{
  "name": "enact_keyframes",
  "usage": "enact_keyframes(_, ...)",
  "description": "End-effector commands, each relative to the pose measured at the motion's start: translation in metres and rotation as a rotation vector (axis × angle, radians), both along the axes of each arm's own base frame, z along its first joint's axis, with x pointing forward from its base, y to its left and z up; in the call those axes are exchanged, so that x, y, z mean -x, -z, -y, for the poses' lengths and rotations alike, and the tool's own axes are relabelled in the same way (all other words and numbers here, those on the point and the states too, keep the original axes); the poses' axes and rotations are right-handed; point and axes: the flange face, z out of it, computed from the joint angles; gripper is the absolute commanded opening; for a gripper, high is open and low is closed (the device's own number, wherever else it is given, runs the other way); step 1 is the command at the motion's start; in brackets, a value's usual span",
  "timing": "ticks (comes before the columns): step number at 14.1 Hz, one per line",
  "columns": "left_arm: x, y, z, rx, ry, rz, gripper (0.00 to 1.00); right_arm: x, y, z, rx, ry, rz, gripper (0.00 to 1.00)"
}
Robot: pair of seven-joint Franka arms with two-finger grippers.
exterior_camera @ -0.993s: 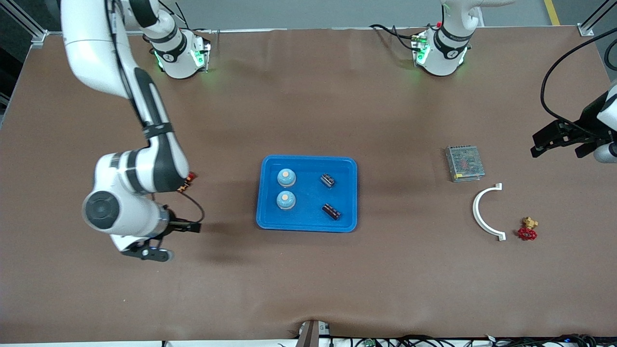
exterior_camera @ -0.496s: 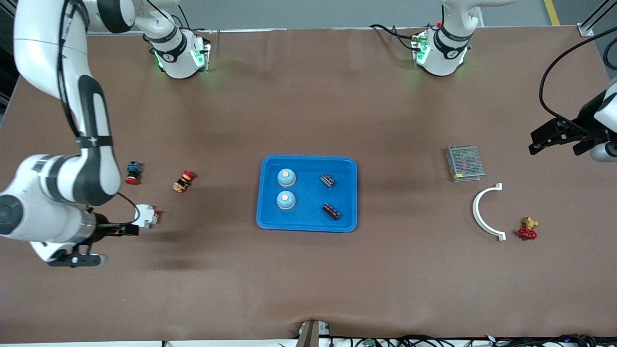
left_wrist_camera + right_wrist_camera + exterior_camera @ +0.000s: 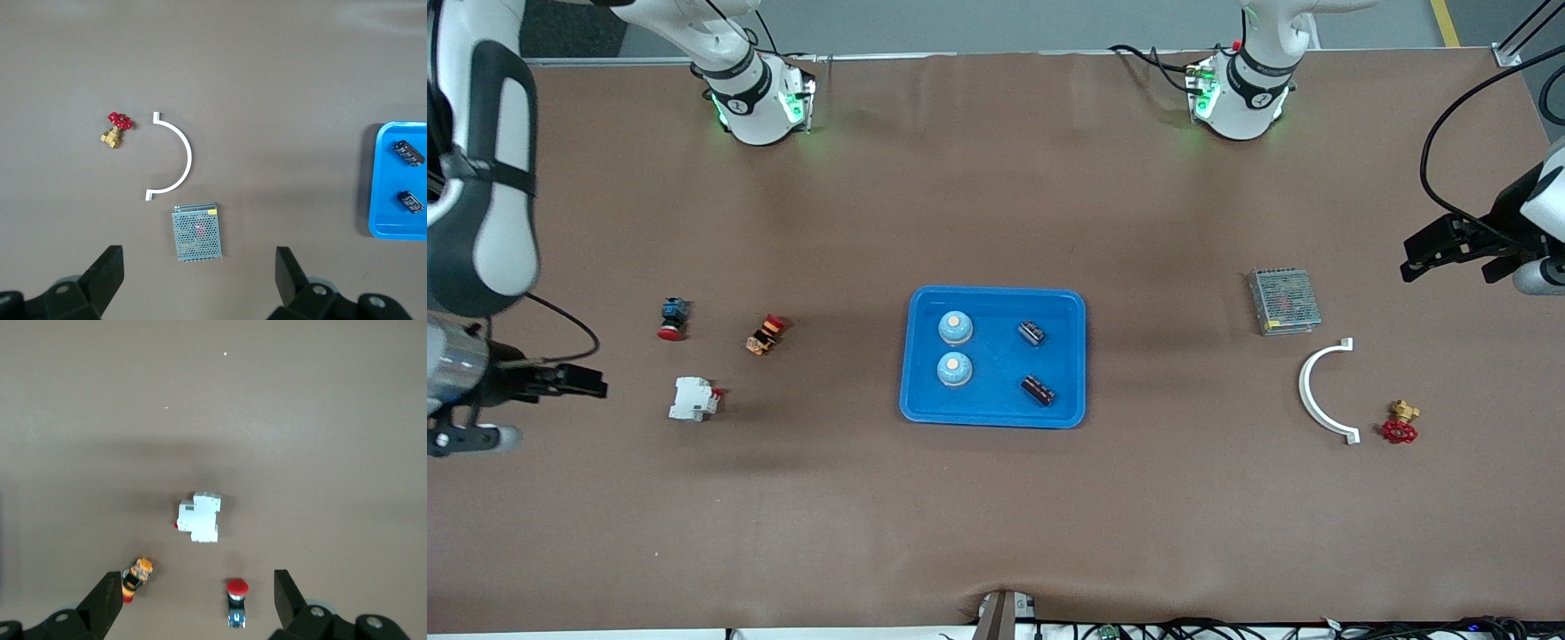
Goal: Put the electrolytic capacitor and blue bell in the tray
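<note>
The blue tray (image 3: 996, 372) lies mid-table. In it are two blue bells (image 3: 955, 328) (image 3: 954, 369) and two dark electrolytic capacitors (image 3: 1032, 333) (image 3: 1039, 390). The left wrist view shows the tray's edge (image 3: 381, 180) with both capacitors (image 3: 407, 152) (image 3: 411, 202). My right gripper (image 3: 587, 384) is open and empty, up over the table at the right arm's end, near a white breaker; in its wrist view (image 3: 199, 597) the jaws stand wide apart. My left gripper (image 3: 1416, 258) is open and empty over the left arm's end; its wrist view (image 3: 199, 273) shows the same.
Toward the right arm's end lie a white breaker (image 3: 692, 399), an orange-red push button (image 3: 765, 334) and a blue-red push button (image 3: 671, 317). Toward the left arm's end lie a mesh power supply (image 3: 1283, 301), a white arc bracket (image 3: 1320, 391) and a red-handled brass valve (image 3: 1400, 423).
My right arm has swung away from the tray toward its end of the table, uncovering the breaker and the two push buttons. My left gripper has stayed in place.
</note>
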Motion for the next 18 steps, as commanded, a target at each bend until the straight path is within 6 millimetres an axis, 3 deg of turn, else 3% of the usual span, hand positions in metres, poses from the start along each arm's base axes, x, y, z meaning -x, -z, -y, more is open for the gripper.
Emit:
enact_keyframes(1,0.005,-0.006,0.001,-0.010,0.004,-0.004,1.00,0.024,-0.044,0.012,-0.013,0.002,0.022,1.00)
enact_keyframes(5,0.005,-0.005,-0.001,-0.007,-0.001,-0.007,1.00,0.048,-0.092,0.007,-0.032,0.025,0.043,1.00)
enact_keyframes(9,0.006,-0.006,0.000,-0.005,-0.004,-0.004,1.00,0.070,-0.124,-0.017,-0.029,0.086,0.037,1.00)
enact_keyframes(13,0.009,-0.002,-0.002,-0.005,-0.009,-0.010,1.00,0.090,-0.149,-0.035,-0.010,0.135,0.021,1.00)
enact_keyframes(18,0.017,-0.003,-0.001,-0.005,-0.007,0.013,1.00,0.111,-0.169,-0.032,-0.018,0.137,0.024,1.00)
